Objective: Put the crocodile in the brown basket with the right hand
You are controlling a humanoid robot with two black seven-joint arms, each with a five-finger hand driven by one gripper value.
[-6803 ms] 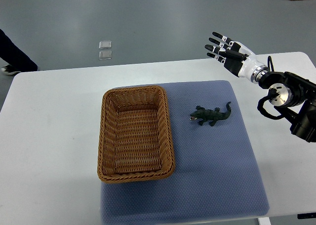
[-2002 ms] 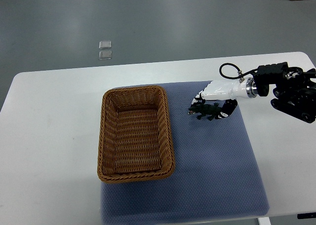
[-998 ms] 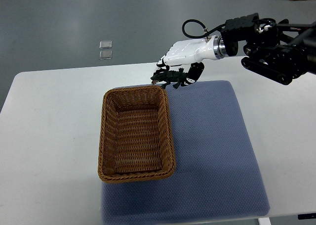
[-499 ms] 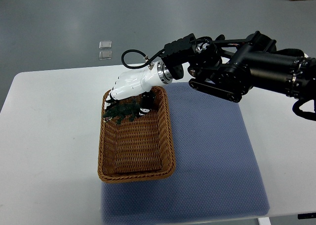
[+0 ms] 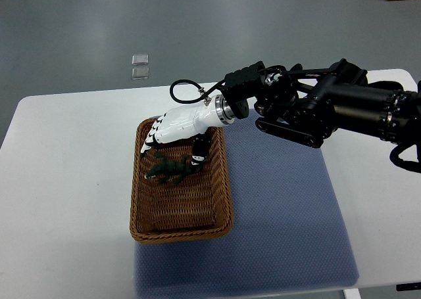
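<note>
Top view: white robotic right hand (image 5: pixel 176 129) on a black arm, reaching in from the right over the far end of the brown woven wicker basket (image 5: pixel 223 181), fingers loosened and spread, clasping nothing. Just beneath the fingertips, dark green toy crocodile (image 5: pixel 170 169) inside the basket. Basket on the left edge of the blue-grey mat (image 5: pixel 283 213), on the white counter (image 5: pixel 66 194).

The dark green crocodile (image 5: pixel 171 169) lies (seemingly released) inside the brown basket (image 5: pixel 223 181), near its far end.
</note>
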